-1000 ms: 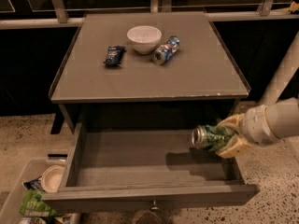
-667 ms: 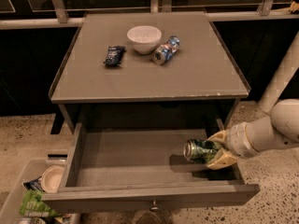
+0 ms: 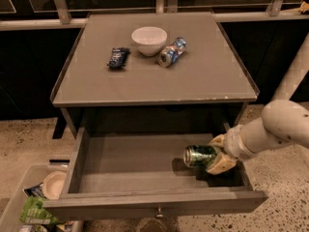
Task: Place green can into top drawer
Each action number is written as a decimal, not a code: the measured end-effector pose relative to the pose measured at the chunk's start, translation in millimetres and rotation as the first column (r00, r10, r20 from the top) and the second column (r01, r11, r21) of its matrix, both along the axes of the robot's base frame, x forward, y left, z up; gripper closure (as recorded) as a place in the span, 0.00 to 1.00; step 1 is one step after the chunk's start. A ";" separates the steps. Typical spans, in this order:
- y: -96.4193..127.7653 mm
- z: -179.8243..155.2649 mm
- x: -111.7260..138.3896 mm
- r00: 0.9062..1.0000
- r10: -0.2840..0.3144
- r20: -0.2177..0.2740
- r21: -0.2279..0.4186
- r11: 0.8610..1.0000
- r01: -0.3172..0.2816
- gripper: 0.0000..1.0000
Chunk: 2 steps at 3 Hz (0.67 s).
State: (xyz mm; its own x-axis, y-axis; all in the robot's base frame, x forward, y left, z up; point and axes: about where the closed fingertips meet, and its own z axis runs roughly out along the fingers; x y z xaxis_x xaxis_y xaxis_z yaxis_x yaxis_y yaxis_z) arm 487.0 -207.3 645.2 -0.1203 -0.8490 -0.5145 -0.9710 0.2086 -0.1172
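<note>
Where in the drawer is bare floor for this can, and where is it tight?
The drawer floor is bare from its left wall across to the green can, held in the end effector near the right wall; that corner is tight. Up top, the front of the table is bare; bowl, blue can and dark packet crowd the back.

Gripper (image 3: 213,154): matt cream plastic, at the right end of the top drawer (image 3: 130,170), clamped on green can (image 3: 195,155), glossy metal. Drawer: smooth matt grey wood. Bowl (image 3: 149,38) above drawer: glossy white.
</note>
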 end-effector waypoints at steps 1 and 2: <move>12.1 -29.0 13.3 0.997 0.047 -0.062 -0.140 0.989 -0.056 1.00; 22.7 -31.7 20.4 0.995 0.077 -0.059 -0.162 0.983 -0.086 0.82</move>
State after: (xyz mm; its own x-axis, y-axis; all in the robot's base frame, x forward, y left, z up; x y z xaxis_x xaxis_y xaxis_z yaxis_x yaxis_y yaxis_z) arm 507.4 -184.6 613.5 -0.0702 -0.9295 -0.3622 -0.9896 0.1107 -0.0922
